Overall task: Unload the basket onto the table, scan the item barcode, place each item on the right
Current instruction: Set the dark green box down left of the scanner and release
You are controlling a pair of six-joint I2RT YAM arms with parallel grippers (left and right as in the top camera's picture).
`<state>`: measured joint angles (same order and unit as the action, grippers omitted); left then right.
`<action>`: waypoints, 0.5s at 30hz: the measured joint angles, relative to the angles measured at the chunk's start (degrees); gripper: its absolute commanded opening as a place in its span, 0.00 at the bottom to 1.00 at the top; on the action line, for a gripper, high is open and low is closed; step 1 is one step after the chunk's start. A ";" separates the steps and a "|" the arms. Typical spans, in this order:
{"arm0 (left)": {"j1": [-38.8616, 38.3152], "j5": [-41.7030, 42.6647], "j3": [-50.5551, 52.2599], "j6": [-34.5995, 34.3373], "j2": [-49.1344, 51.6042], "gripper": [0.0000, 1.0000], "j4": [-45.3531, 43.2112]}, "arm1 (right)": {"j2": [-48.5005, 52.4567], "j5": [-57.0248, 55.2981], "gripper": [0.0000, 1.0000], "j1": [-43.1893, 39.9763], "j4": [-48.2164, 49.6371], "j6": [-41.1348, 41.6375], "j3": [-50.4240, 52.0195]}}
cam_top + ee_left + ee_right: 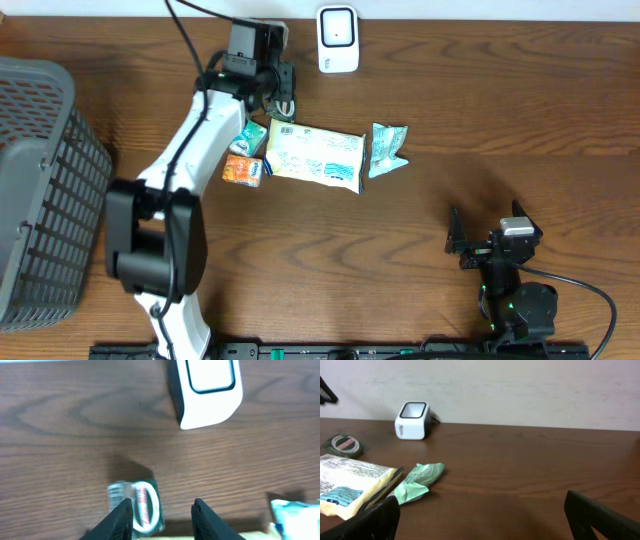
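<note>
Logged left gripper (161, 502) over the wooden table (60, 425), toward the far edge, just short of the white scanner (207, 390). Saw jaws parted, gripping nothing. Found the round dark-green item (142, 507), red-and-white label on top, lying flat on the wood below, partly hidden behind one finger (120, 520) in the left wrist view, clear of the other. Placed same item near the scanner but apart from it, bare wood between. Could not make out any barcode on it.

Noted right gripper (481, 497) raised over the near right part of the table, spread wide, holding nothing, well apart from all goods.

Counted further goods mid-table: large yellow-and-white packet (315, 155); green pouch (387, 148) just beside its right end; small orange packet (243, 170) and teal packet (250, 135) at its left end, close by the left arm. Marked grey mesh basket (40, 190) at the table's left edge.
</note>
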<state>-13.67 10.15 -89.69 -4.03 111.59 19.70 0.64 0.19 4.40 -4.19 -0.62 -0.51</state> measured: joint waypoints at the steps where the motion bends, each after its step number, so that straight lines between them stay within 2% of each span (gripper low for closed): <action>1: 0.00 0.00 0.00 0.00 -0.83 0.38 0.52 | 0.00 0.00 0.99 0.00 0.00 0.00 0.00; 7: 0.00 0.00 0.00 0.00 -2.93 0.38 4.44 | 0.00 0.00 0.99 0.00 0.00 0.00 0.00; 9: 0.00 -0.02 0.00 0.00 -4.00 0.41 6.27 | 0.00 0.00 0.99 0.00 0.00 0.00 0.00; 11: 0.00 -0.02 0.00 0.22 -5.86 0.53 8.11 | 0.00 0.00 0.99 0.00 0.00 0.00 0.00; 13: 0.00 -0.02 0.00 0.46 -8.76 0.70 10.27 | 0.00 0.00 0.99 0.00 0.00 0.00 0.00; 15: 0.00 0.00 0.00 0.48 -13.07 0.98 13.22 | 0.00 0.00 0.99 0.00 0.00 0.00 0.00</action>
<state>-13.67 10.15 -89.69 -3.55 98.52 32.93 0.64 0.19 4.40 -4.19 -0.62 -0.51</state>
